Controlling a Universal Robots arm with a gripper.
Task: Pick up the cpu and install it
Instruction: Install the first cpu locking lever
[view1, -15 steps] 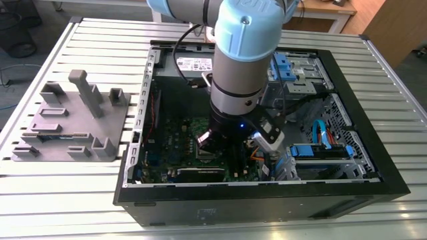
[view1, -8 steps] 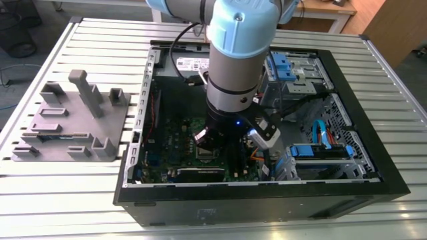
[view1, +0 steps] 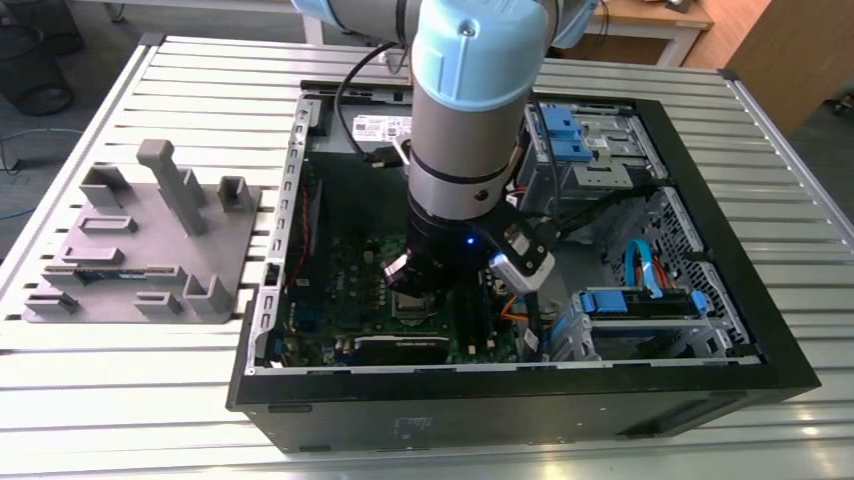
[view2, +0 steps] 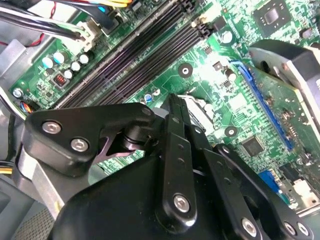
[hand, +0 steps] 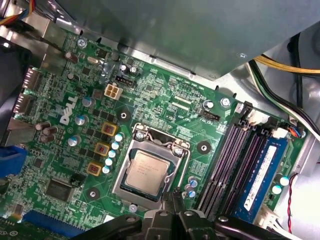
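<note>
In the first wrist view the cpu (hand: 146, 170), a small square chip with a silver-grey top, lies flat inside the metal socket frame (hand: 150, 169) on the green motherboard (hand: 165, 100), and nothing grips it. The black linkage of the hand (hand: 175, 207) comes up to the edge of the frame just beside the chip; its fingers are pressed together. The dark memory slots (hand: 235, 165) run beside the socket, with one blue-labelled module (hand: 265, 172) seated in the outer slot. In the second wrist view the hand (view2: 175, 107) hangs just above the socket area. In the exterior view the arm (view1: 467, 130) reaches down into the open computer case (view1: 747, 330), which lies on the slatted metal surface (view1: 134, 400). A grey plastic tray (view1: 134, 250) with upright blocks sits beside the case on the exterior view's left.
</note>
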